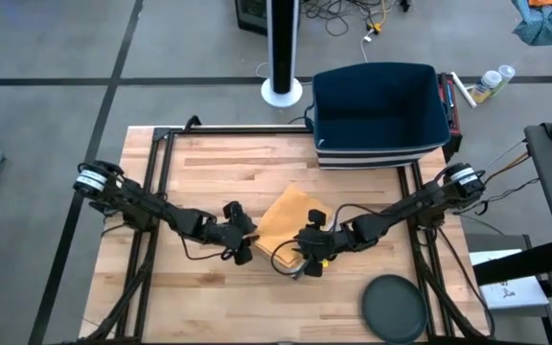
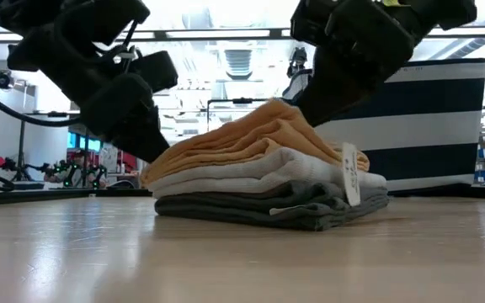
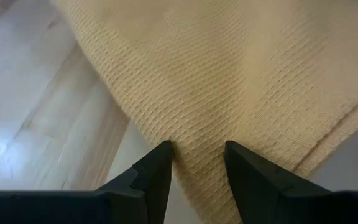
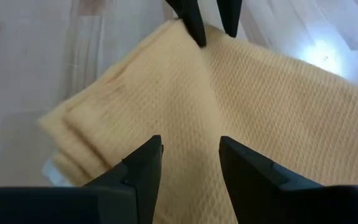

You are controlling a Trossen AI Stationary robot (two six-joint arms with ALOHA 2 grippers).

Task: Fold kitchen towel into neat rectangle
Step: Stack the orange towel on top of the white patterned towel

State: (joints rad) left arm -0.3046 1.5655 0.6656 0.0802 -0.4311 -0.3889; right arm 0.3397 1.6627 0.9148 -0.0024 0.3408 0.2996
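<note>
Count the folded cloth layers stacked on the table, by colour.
3: a yellow towel on top, a pale grey layer beneath it, a dark grey layer at the bottom. More may be hidden inside.

Probably a robotics lab — concrete floor point(image 1: 56, 57), loose cables point(image 1: 348, 17), wooden workbench point(image 1: 218, 163).

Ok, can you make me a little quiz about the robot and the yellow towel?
1. True or false: the yellow towel lies on a wooden table.
2. Which claws are at the towel? A) only the left claw B) only the right claw C) both
3. Fill in: the round dark thing near the right arm is a ____.

Key: 1 true. 2 C. 3 plate.
</note>
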